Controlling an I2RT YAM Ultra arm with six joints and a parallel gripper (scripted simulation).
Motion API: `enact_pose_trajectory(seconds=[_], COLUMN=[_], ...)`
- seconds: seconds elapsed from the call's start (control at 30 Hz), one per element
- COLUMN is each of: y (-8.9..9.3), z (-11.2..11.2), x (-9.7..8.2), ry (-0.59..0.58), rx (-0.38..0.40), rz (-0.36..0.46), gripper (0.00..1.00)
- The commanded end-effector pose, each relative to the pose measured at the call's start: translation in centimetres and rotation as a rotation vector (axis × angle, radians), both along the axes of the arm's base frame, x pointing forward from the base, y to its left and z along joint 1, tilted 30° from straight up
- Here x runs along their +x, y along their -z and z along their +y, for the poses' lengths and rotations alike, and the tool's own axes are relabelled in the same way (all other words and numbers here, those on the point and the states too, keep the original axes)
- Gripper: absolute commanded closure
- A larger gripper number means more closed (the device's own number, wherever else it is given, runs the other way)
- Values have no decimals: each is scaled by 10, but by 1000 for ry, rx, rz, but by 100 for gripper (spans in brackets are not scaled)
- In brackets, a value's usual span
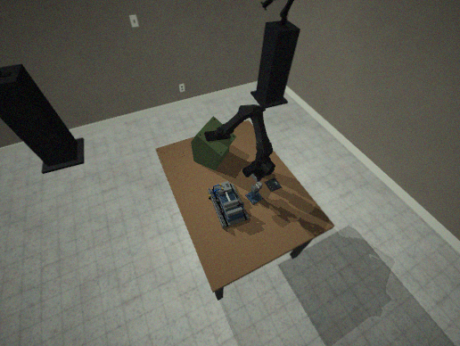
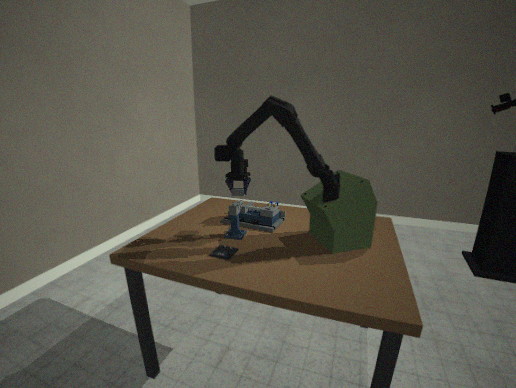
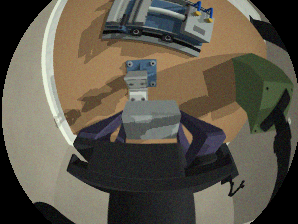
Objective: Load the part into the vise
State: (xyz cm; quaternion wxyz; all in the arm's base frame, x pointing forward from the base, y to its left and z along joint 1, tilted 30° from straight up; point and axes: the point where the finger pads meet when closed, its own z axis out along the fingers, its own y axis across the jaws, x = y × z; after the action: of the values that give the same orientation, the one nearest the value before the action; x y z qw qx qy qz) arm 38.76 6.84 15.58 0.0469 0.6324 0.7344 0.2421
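Part (image 2: 238, 191) (image 3: 151, 119): hanging in the air between the fingers, above the V-block stand; the exterior view is showing the gap beneath it.
Gripper (image 2: 238, 189) (image 3: 151, 121): clamping the part by its two ends, as the wrist view is showing.
V-block stand (image 1: 253, 196) (image 2: 235, 231) (image 3: 142, 73): standing between the vise and the infeed plate, its post appearing upright in the exterior view.
Vise (image 1: 231, 206) (image 2: 261, 216) (image 3: 162, 25): sitting on the table (image 1: 192, 196) (image 2: 310, 285) (image 3: 187, 75).
Infeed plate (image 1: 273, 184) (image 2: 223, 252): showing in the top and exterior views only.
Slot: facing a direction I cannot tell.

Black rectangular pedestal (image 1: 33, 118) with flared foot, beside the wall; second black pedestal (image 1: 277, 62) (image 2: 492, 220), in the corner; small white wall plate (image 1: 134, 20); white outlet plate (image 1: 182, 87), lower on the same wall.
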Motion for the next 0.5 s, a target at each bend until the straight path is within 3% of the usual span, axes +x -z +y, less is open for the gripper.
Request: enact_pose_trajectory(seconds=[0.0,0.47], y=[-34,-38], z=[-9,-10], x=[1,0], ry=[13,15], rx=[-1,-2], rz=[-66,-66], gripper=[100,100])
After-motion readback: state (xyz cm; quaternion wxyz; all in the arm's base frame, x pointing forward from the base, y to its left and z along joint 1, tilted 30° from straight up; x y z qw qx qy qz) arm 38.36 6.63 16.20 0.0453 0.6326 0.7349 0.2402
